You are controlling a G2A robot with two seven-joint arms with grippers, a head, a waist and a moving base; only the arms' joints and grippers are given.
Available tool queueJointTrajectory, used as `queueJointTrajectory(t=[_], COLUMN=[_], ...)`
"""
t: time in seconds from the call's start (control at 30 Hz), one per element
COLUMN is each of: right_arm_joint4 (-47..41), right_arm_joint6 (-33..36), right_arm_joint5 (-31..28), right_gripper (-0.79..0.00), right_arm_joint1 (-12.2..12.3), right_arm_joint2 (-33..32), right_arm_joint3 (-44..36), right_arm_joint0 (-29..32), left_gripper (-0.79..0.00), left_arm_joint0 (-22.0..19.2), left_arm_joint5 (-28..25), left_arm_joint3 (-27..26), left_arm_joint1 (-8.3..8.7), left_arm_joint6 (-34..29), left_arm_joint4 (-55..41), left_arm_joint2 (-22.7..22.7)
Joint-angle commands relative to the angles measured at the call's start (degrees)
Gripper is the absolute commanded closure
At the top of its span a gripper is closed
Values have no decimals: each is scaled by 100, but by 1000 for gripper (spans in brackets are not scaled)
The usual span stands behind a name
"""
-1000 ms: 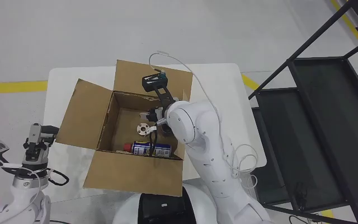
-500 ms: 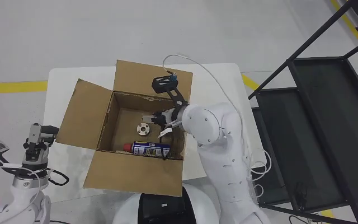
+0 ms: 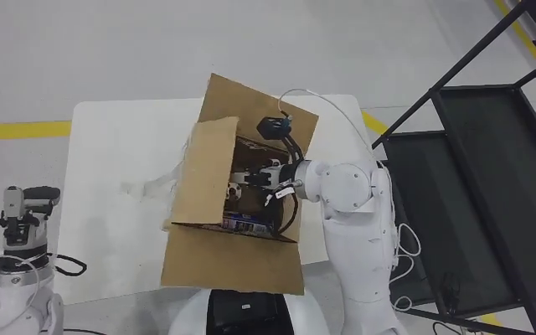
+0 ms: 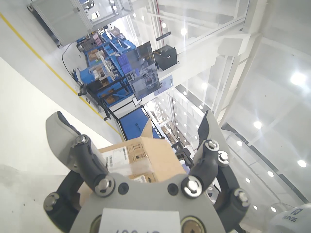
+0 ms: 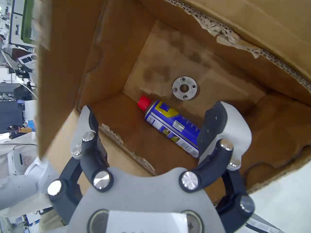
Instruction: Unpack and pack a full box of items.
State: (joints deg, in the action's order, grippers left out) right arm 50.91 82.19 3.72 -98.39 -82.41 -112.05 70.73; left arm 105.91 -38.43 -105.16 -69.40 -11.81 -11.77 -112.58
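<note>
Right gripper point(image 5: 151, 110) gapes, apparently inside corrugated cardboard box point(image 5: 116, 25) holding cylindrical can point(image 5: 170, 120).

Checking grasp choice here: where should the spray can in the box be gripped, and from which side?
Probably grip the spray can across its blue body, mid-length, coming down through the open top of the box: it lies on its side on the floor.

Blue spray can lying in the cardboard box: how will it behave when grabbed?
Likely to roll: the blue cylindrical spray can lies on its side on the floor of the brown cardboard box. Probably rigid but slippery, given its glossy wall. The open right claw should probably grip across its width.
</note>
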Motion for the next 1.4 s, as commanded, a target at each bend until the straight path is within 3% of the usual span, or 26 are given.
queueJointTrajectory(t=[0.0,0.23,0.47,0.63,0.83,1.1,1.33,1.37], right_arm_joint4=[-85,-514,400,273,655,839,-390,-425], right_arm_joint6=[-23,124,581,581,581,376,259,271], right_arm_joint5=[-70,63,376,526,1256,1462,1578,1566], right_gripper=[-785,-785,-785,-785,-785,-785,-785,-659], right_arm_joint1=[29,103,246,347,414,349,279,286], right_arm_joint2=[-13,243,484,817,1443,1833,1843,1852], right_arm_joint3=[-35,-445,-566,-749,34,1182,919,896], right_arm_joint0=[-45,-161,-294,-329,-767,-1192,-1159,-1179], left_gripper=[-785,-785,-785,-785,-785,-785,-785,-785], left_arm_joint0=[-7,-60,-120,-154,-194,-199,-229,-233], left_arm_joint5=[14,122,244,284,318,333,361,367], left_arm_joint3=[16,27,-7,-8,2,131,169,174], left_arm_joint1=[5,-11,-36,-51,-60,-62,-68,-69], left_arm_joint6=[-56,-165,-183,-209,-223,-269,-329,-335], left_arm_joint4=[-5,21,125,199,244,163,115,113], left_arm_joint2=[-78,20,202,320,336,230,222,229])
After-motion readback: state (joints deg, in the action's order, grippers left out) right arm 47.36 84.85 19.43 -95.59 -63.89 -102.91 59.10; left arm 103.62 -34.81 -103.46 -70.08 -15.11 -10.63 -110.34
